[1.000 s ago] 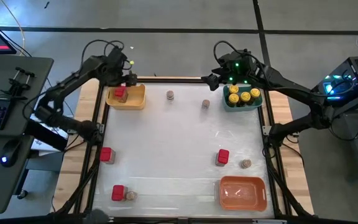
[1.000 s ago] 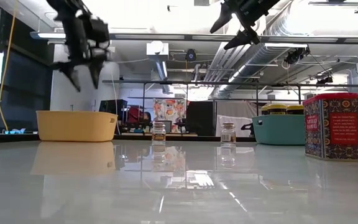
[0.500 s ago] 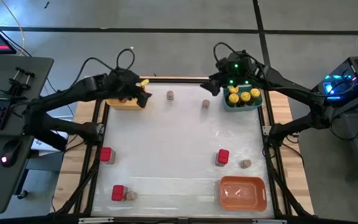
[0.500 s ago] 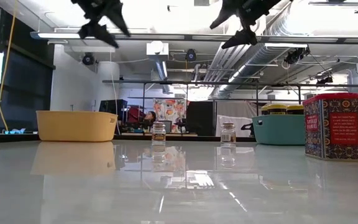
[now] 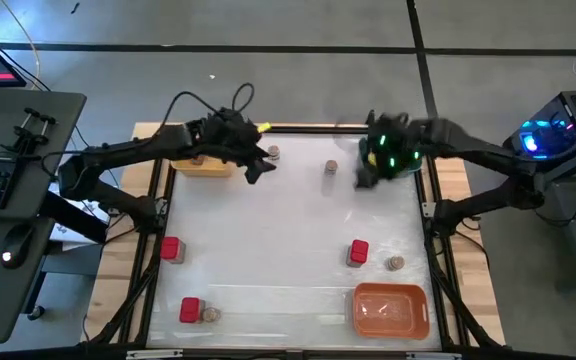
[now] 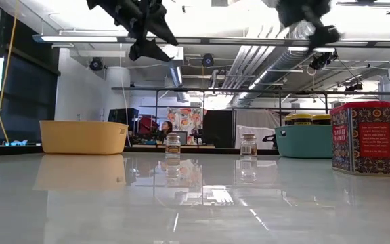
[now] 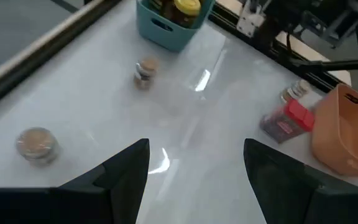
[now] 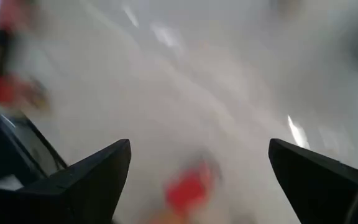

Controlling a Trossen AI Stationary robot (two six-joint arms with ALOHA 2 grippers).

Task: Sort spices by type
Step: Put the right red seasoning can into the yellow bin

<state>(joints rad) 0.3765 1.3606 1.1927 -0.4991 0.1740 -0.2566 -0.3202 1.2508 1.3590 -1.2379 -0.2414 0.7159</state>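
My left gripper [image 5: 258, 168] hangs open above the table's far middle, beside a small grey-brown jar [image 5: 273, 153] that stands on its base. A second such jar [image 5: 331, 167] stands to its right; the left wrist view shows both jars [image 7: 37, 142] [image 7: 145, 71]. My right gripper [image 5: 366, 175], blurred and open [image 8: 197, 149], hovers by the teal tray [image 5: 400, 160]. Red boxes [image 5: 171, 249] [image 5: 358, 252] [image 5: 190, 310] stand toward the near side. Two more grey-brown jars [image 5: 395, 263] [image 5: 209, 314] stand near them. Yellow-lidded jars sit in the teal tray [image 7: 173, 18].
The yellow tray [image 5: 200, 165] sits at the far left, partly under my left arm. The orange tray [image 5: 390, 310] sits at the near right corner. A black frame [image 5: 298, 126] borders the table. The middle of the white tabletop [image 5: 268, 240] is bare.
My left gripper has risen from over the yellow tray and swung toward the table's right, arriving beside the far-middle grey-brown jar. My right gripper has moved quickly from the teal tray's far left corner toward the near edge, along the tray's left side. No spice has moved.
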